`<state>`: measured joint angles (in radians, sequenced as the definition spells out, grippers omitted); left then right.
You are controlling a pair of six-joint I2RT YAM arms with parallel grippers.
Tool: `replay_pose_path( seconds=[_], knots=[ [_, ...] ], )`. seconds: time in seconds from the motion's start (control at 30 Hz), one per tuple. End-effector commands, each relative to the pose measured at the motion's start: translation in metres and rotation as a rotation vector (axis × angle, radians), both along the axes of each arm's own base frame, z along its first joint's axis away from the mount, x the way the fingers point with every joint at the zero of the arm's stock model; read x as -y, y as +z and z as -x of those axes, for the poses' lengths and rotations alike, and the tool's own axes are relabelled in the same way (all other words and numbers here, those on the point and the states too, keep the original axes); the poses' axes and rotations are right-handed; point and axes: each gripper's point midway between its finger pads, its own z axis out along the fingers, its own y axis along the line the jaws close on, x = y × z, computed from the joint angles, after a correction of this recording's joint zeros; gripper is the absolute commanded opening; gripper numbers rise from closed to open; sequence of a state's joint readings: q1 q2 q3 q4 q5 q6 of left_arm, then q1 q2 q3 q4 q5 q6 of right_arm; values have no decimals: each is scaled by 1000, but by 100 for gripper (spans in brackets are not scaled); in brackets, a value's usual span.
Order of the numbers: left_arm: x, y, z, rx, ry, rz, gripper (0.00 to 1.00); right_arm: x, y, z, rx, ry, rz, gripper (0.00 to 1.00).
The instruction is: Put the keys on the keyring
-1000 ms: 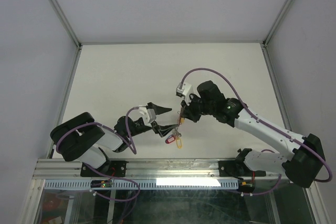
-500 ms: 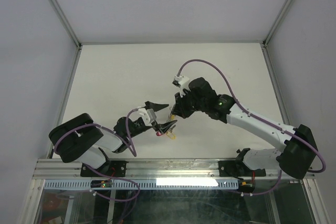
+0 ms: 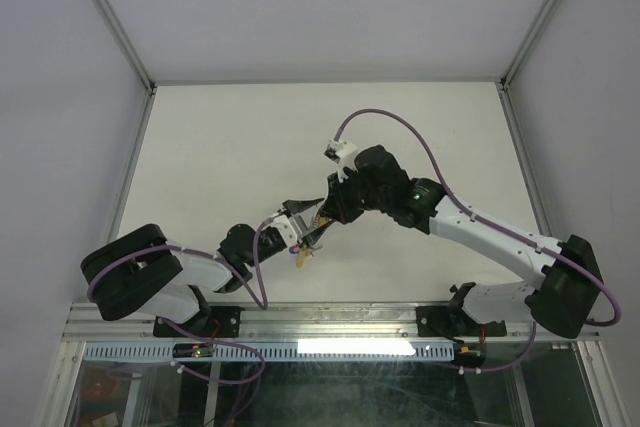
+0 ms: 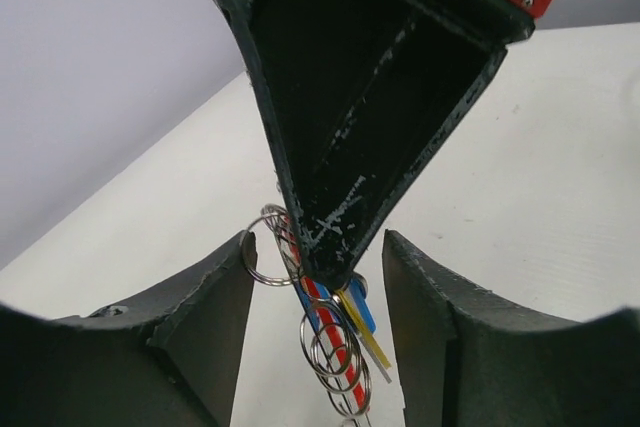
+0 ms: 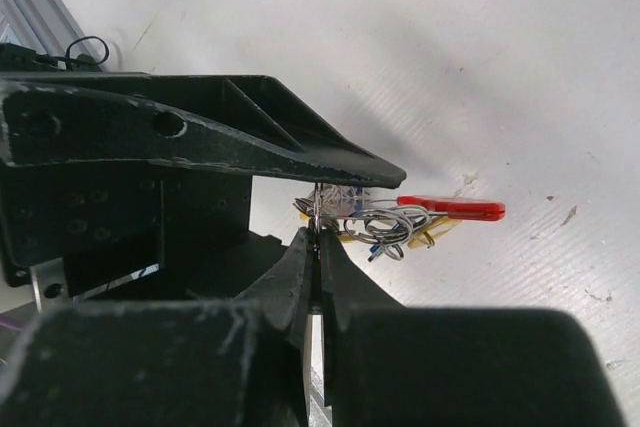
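Note:
The keys [image 4: 340, 332] hang as one bunch of silver split rings with blue and yellow tags. A long red strip [image 4: 322, 299] runs down through them, and I cannot tell if it is the keyring. My right gripper [image 5: 318, 237] is shut on a thin silvery ring [image 5: 316, 209] at the top of the bunch. A flat red piece [image 5: 452, 209] sticks out sideways from it. The right gripper's fingertip [image 4: 335, 247] hangs between the fingers of my left gripper [image 4: 318, 242], which is open on either side of the bunch. From above, the left gripper [image 3: 310, 224] and the right gripper [image 3: 324, 219] meet over the bunch [image 3: 302, 255].
The white table [image 3: 230, 147] lies under both arms, with grey walls on three sides. An aluminium rail [image 3: 330, 322] runs along the near edge. The right arm's purple cable [image 3: 385, 119] loops above its wrist.
The right gripper has carried the bunch to the left. The left gripper has swung up around it, and its jaws have narrowed from wide open.

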<state>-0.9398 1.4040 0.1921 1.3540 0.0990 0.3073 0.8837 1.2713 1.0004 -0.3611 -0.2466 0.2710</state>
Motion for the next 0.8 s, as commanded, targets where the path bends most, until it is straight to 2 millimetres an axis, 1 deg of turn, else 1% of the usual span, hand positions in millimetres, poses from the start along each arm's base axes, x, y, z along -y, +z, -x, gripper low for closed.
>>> replay_pose_path(
  seconds=[0.0,0.07,0.13,0.17,0.33,0.5,0.57,0.7,0.77],
  knots=[
    [3,11,-6,51,40,-15,55,-12,50,-11,87,-26,-110,0],
    [2,10,-7,50,49,-14,57,-10,51,-12,90,-35,-110,0],
    [1,10,-7,48,57,-14,55,-9,54,-11,93,-38,-118,0],
    [1,10,-8,48,58,-13,51,-9,55,-10,90,-36,-120,0],
    [1,10,-10,40,67,-17,37,-8,56,-9,89,-32,-118,0],
    [1,8,-13,29,80,-28,16,-7,57,-6,85,-20,-110,0],
    [1,7,-14,28,86,-32,12,-6,56,-5,84,-16,-99,0],
    [0,5,-15,32,93,-56,0,-2,54,-3,80,-4,-71,0],
    [-1,4,-15,42,97,-68,0,0,51,-1,72,5,-52,0]
  ],
)
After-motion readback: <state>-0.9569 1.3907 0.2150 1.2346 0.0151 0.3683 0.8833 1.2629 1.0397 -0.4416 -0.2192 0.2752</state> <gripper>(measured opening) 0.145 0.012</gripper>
